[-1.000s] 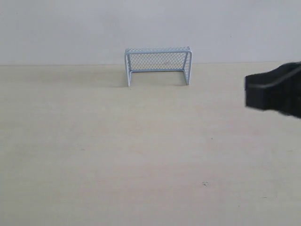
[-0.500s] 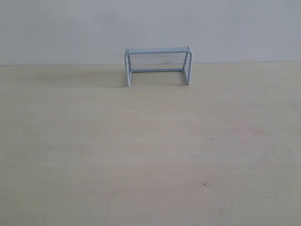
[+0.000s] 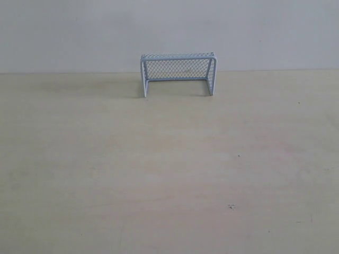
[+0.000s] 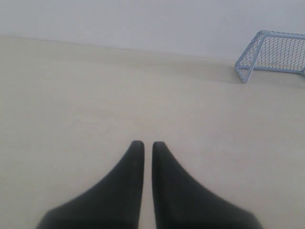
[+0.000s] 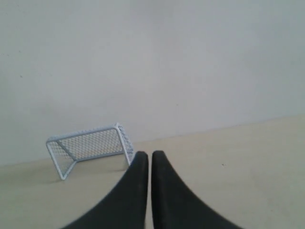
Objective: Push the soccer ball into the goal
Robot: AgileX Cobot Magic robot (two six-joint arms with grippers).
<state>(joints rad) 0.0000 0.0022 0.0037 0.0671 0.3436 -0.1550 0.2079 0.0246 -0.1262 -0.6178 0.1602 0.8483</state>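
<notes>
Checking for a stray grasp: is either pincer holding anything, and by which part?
Nothing is held: the left pincer and the right pincer are both shut on empty air, fingertips nearly touching.

Pale blue-white mesh goal (image 3: pixel 177 68) upright at far edge of beige tabletop (image 3: pixel 169 174), w/ grey wall (image 3: pixel 169 26) behind
</notes>
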